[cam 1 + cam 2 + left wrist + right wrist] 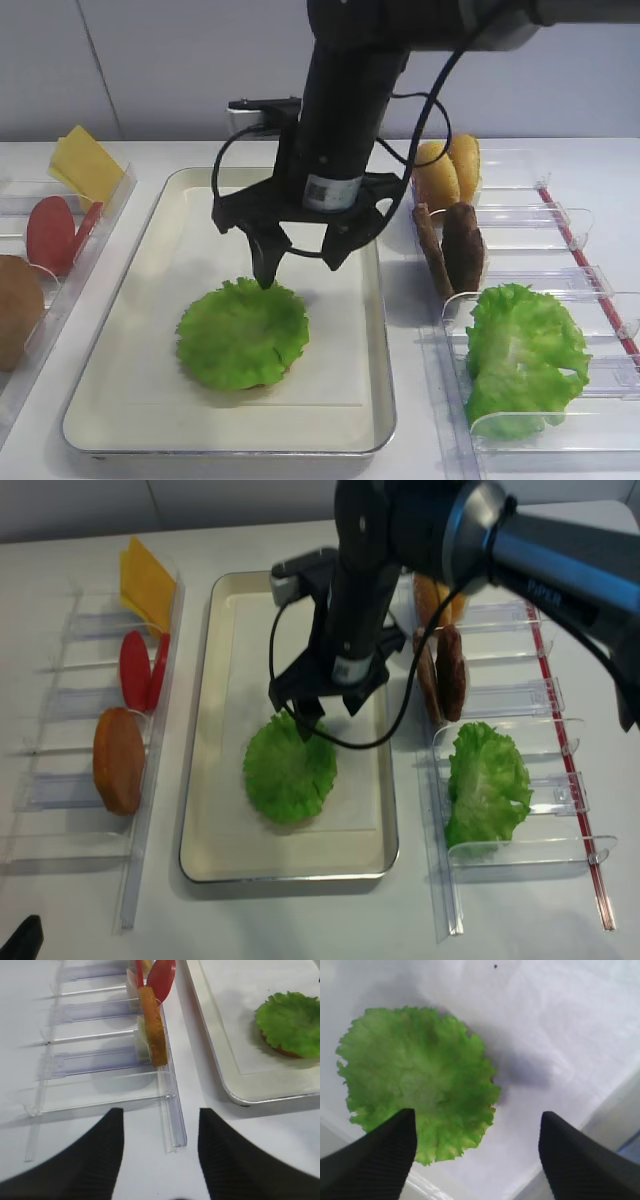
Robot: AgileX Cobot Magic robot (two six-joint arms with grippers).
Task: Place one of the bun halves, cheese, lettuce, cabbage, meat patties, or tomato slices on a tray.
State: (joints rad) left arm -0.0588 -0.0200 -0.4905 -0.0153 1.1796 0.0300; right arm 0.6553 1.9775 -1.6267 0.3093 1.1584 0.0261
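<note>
The flat, roughly round, bright green lettuce leaf with a ruffled edge lies face-up in the lower centre of the large rectangular cream-coloured metal tray. The leaf has no marked long axis; it spreads evenly and rests level. In the left wrist view a brown rim shows under its lower edge, so the leaf sits on a round brown item that is mostly covered; which item it is cannot be told.

The right gripper hangs directly above the upper edge of the leaf, pointing down. Its jaws stand wide apart and hold nothing; in the right wrist view one finger overlaps the lower edge of the leaf and the other stands over bare white paper liner.

The left gripper appears at the bottom-left corner of the overhead view and in its own wrist view, at the bottom of the frame, over the white table in front of the left clear plastic bins. Its jaws are parted and empty.

At the left of the overhead view, the bins hold yellow square cheese slices, red round tomato slices and a golden-brown bun half. At the right, further clear bins hold upright bun halves, dark brown meat patties and a large bunched clump of green leaves.
</note>
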